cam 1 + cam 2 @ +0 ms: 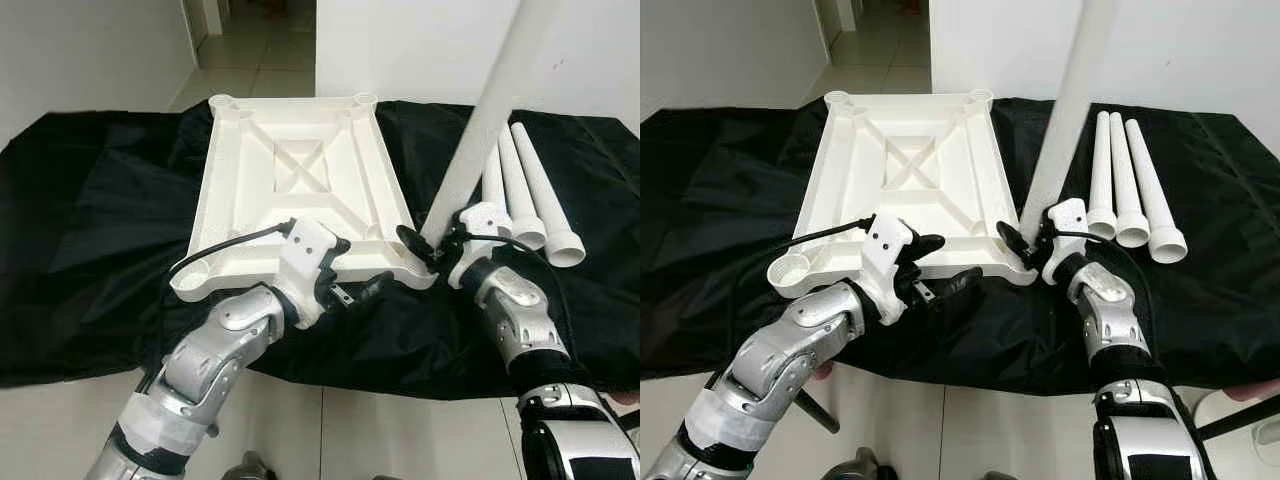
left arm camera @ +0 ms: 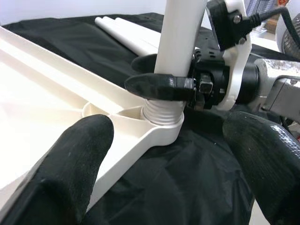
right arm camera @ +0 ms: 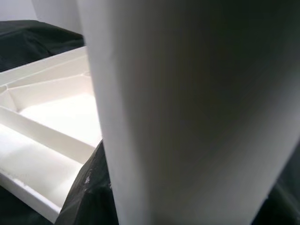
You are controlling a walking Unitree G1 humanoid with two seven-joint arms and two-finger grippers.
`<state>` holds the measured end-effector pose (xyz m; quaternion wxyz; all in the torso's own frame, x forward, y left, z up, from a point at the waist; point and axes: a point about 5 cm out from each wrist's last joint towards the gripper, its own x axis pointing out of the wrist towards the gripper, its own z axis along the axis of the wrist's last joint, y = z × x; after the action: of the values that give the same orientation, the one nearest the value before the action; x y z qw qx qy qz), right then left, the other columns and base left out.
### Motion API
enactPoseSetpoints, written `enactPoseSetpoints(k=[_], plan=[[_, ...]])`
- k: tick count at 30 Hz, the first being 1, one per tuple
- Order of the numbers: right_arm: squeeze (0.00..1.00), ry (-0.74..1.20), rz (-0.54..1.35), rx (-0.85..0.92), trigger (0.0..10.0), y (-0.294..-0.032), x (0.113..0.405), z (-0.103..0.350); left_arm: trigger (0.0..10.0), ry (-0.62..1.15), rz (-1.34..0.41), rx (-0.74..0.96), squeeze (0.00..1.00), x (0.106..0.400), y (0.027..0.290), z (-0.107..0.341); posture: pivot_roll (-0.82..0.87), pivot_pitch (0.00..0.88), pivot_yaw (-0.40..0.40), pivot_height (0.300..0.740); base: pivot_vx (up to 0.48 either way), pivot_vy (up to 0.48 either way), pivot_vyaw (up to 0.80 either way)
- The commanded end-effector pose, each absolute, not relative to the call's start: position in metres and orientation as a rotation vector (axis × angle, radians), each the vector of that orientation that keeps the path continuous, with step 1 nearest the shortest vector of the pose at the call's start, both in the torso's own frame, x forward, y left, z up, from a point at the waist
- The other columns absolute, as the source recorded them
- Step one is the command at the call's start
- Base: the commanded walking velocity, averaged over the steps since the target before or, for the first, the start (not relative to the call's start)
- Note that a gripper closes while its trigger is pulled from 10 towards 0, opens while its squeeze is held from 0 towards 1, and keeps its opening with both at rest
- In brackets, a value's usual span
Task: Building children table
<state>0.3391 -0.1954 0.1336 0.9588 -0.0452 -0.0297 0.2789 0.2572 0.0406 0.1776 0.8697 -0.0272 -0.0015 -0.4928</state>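
The white tabletop [image 1: 222, 170] lies upside down on the black cloth, ribs facing up. A long white leg [image 1: 480, 130] stands tilted in the near right corner socket [image 2: 161, 123]. My right gripper [image 1: 425, 245] is shut on that leg just above the socket, and one of its black fingers [image 2: 159, 82] wraps the leg's base. My left gripper [image 1: 355, 290] is open at the tabletop's front edge, just left of that corner. One of its fingers [image 2: 70, 159] is over the rim and the other [image 2: 262, 159] over the cloth, with nothing held.
Three spare white legs [image 1: 520, 190] lie side by side on the cloth to the right of the tabletop. The black cloth [image 1: 100, 200] covers the table around the work. Pale tile floor [image 1: 400, 430] lies in front, and a doorway [image 1: 260, 50] opens behind.
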Motion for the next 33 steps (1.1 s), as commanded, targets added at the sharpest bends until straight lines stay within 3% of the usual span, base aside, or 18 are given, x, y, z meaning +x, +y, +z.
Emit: enactPoseSetpoints(k=[1, 11, 20, 33], plan=[[0.00, 0.024, 0.583, -0.045, 10.0, -0.192, 0.332, 0.112, 10.0, 0.008, -1.112, -0.060, 0.00, 0.253, 0.041, 0.177, 0.01, 0.000, 0.052, 0.740, 0.000, 0.000, 0.00], [0.00, 0.018, 0.483, 0.052, 10.0, -0.189, 0.329, 0.102, 10.0, 0.012, -1.118, -0.060, 0.00, 0.253, 0.040, 0.177, 0.01, 0.000, 0.054, 0.740, 0.000, 0.000, 0.00], [0.00, 0.042, 0.380, 0.016, 10.0, -0.188, 0.334, 0.101, 10.0, 0.018, -1.116, -0.063, 0.00, 0.252, 0.040, 0.176, 0.01, 0.000, 0.050, 0.740, 0.000, 0.000, 0.00], [0.00, 0.028, -0.010, 0.093, 10.0, -0.138, 0.336, 0.109, 10.0, 0.016, -1.100, -0.075, 0.00, 0.250, 0.038, 0.174, 0.02, 0.000, 0.012, 0.740, 0.000, 0.000, 0.00]])
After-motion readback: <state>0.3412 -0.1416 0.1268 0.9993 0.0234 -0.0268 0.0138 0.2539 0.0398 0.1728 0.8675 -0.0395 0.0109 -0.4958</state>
